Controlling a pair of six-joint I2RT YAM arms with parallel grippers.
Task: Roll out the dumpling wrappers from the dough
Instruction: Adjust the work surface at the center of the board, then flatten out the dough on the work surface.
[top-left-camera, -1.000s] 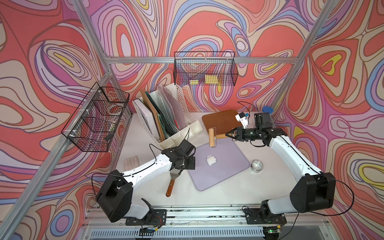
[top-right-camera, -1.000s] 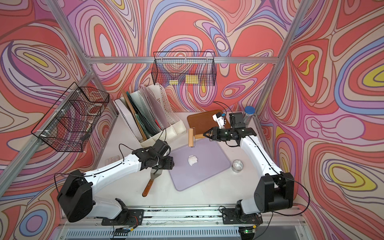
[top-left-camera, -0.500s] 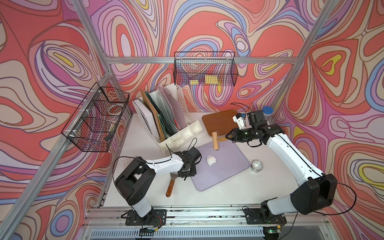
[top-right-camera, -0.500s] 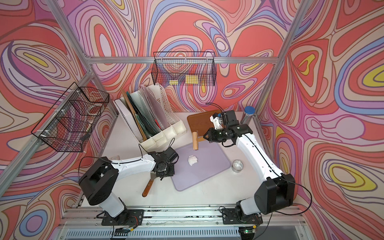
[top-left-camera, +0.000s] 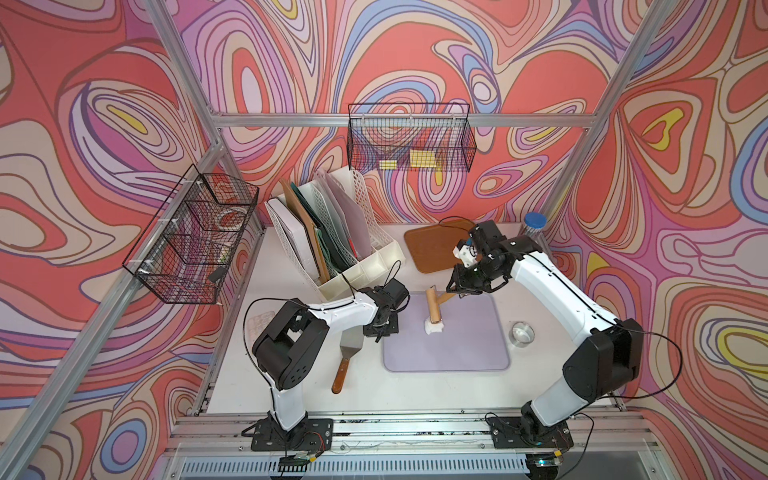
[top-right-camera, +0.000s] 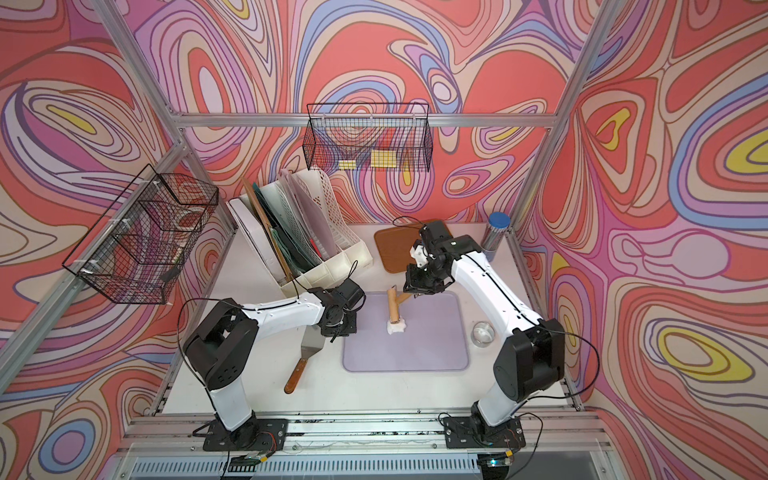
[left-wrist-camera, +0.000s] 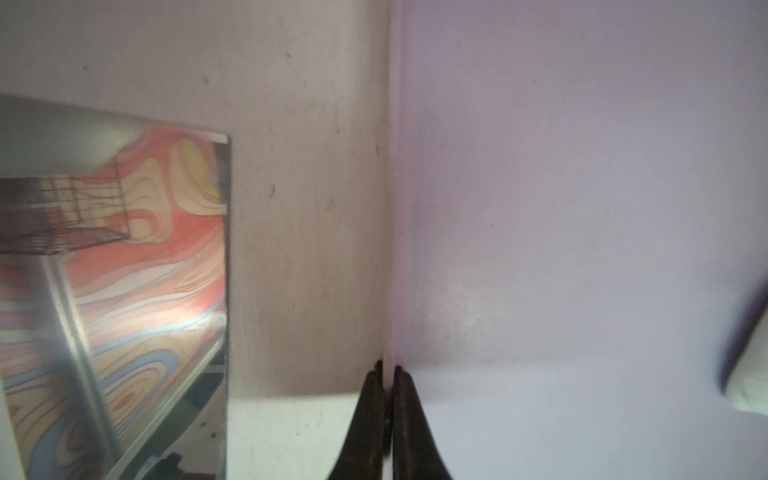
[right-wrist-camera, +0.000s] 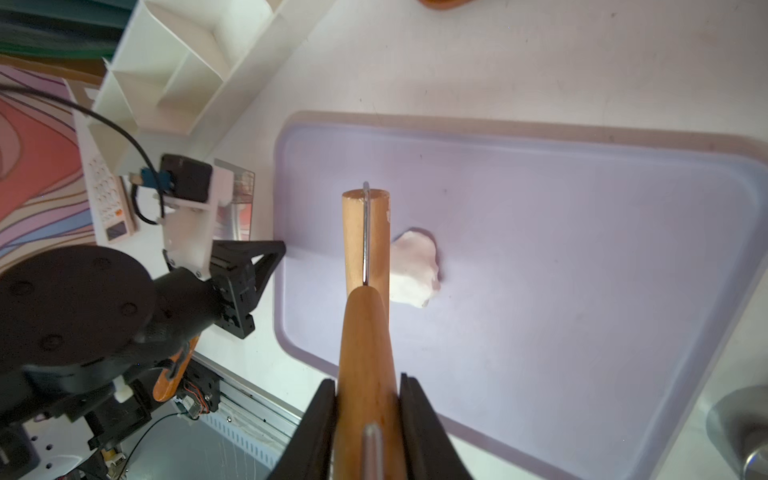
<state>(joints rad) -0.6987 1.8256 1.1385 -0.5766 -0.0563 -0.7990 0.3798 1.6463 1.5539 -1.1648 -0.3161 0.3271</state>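
On the purple mat (top-left-camera: 457, 349) sits the dough (top-left-camera: 433, 329), a small white lump near the mat's middle, a bit toward the left side. It is thick and bumpy, not flat. We see no dumpling wrappers yet, so we think the job is just at its start. All the rolling is left to do, and the cutting too. The metal ring (top-left-camera: 521, 333) sits on the surface (top-left-camera: 415, 399) just beside the mat's right edge, and nothing touches it.

Our right fingers (right-wrist-camera: 417, 428) are closed tight on the handle of the wooden roller (right-wrist-camera: 365, 237). One end of the roller hides a part of the dough. We cannot tell how hard it presses, or if it presses at all. Our right arm reaches out long from its base, and its wrist bends down over the far side of the mat.

Our left fingers (left-wrist-camera: 379, 415) are pinched shut on the mat's left edge, we think to keep the mat from sliding. Our left arm is folded low, with its elbow pulled back near its base. The scraper (top-left-camera: 347, 353) lies on the surface just beside these fingers, and nothing holds it.
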